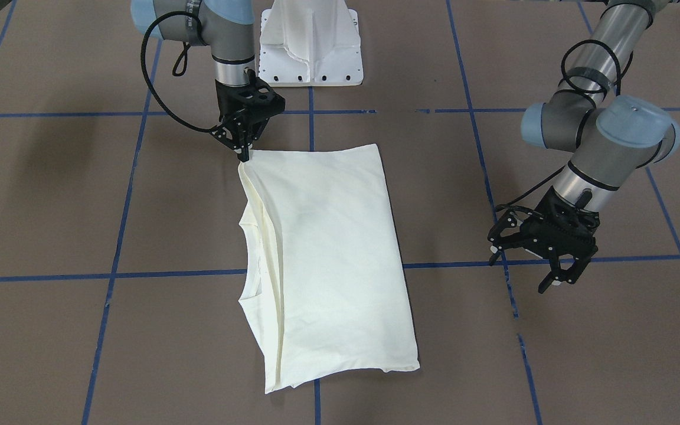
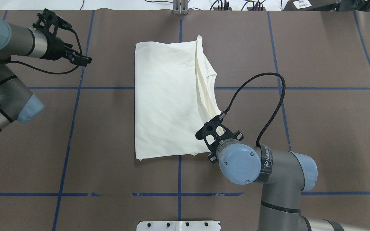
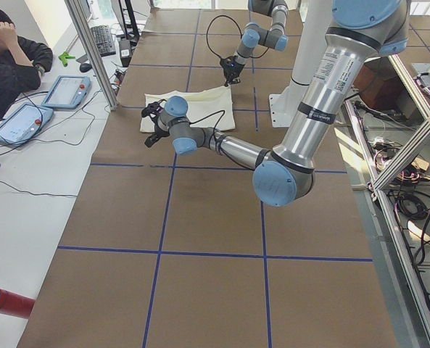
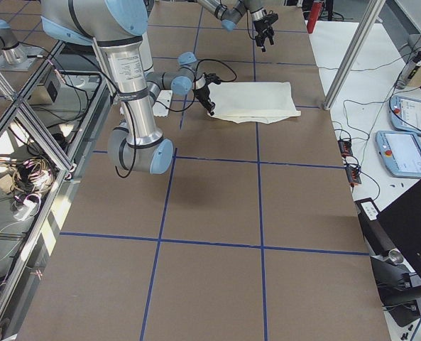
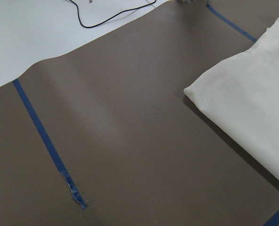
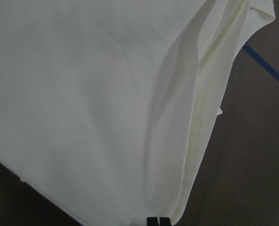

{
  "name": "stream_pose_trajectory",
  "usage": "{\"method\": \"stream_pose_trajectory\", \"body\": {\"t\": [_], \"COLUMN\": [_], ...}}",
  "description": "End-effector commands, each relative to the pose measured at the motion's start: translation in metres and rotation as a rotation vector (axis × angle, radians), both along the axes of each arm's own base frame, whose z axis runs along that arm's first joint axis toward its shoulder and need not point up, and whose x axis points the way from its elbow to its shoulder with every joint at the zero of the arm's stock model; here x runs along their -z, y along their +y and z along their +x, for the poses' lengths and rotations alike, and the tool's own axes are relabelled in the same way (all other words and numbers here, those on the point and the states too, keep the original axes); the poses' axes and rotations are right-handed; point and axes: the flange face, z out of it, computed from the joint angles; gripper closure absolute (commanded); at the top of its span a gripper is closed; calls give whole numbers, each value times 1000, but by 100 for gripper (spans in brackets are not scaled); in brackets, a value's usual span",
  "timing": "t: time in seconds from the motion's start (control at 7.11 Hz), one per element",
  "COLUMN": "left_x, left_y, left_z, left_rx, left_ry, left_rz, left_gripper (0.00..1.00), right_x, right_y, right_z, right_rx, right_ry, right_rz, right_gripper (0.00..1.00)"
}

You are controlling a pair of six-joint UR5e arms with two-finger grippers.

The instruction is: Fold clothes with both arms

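The cream shirt (image 1: 328, 254) lies folded lengthwise on the brown table, plain side up, with no print showing. It also shows in the overhead view (image 2: 165, 99). My right gripper (image 1: 244, 156) is shut on the shirt's corner nearest the robot base, at table height. In the right wrist view its closed fingertips (image 6: 158, 221) pinch the shirt's layered edge (image 6: 130, 94). My left gripper (image 1: 523, 271) is open and empty. It hovers above bare table, well to the side of the shirt (image 2: 83, 59). The left wrist view shows only a far shirt corner (image 5: 243, 103).
The white pedestal base (image 1: 310, 59) stands just behind the shirt. Blue tape lines (image 1: 175, 274) cross the brown table cover. In the exterior left view an operator (image 3: 11, 58) sits beyond the table's far side, with tablets (image 3: 62, 90) and cables.
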Motion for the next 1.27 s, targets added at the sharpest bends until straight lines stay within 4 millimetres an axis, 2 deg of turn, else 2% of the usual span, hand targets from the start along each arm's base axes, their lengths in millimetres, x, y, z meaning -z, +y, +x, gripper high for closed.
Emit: {"method": "stream_pose_trajectory", "body": {"t": [0.0,0.28,0.42,0.56,0.7,0.84,0.98,1.12], "left_x": [1,1,1,3,8,24,34,34], "left_y": [0,0,0,0,2,12,35,66], "left_z": [1,2,2,2,2,2,6,4], "left_rx": [-2,-2,-2,7,47,100,92,103], "left_ry": [1,0,0,12,66,161,201,261], "left_rz": [1,0,0,-21,-94,-201,-234,-314], "left_gripper": [0,0,0,0,0,0,0,0], "right_x": [-8,-6,2,13,21,32,31,41], "right_y": [9,10,10,-2,-8,-23,-36,-41], "right_z": [-2,-2,-1,11,18,34,50,59], "right_rx": [-39,-37,-38,-82,-191,-204,-236,-348], "right_ry": [-14,-19,-44,-129,-271,-412,-494,-630], "right_rz": [-45,-49,-44,-51,-184,-279,-397,-520], "right_gripper": [100,100,50,0,0,0,0,0]}}
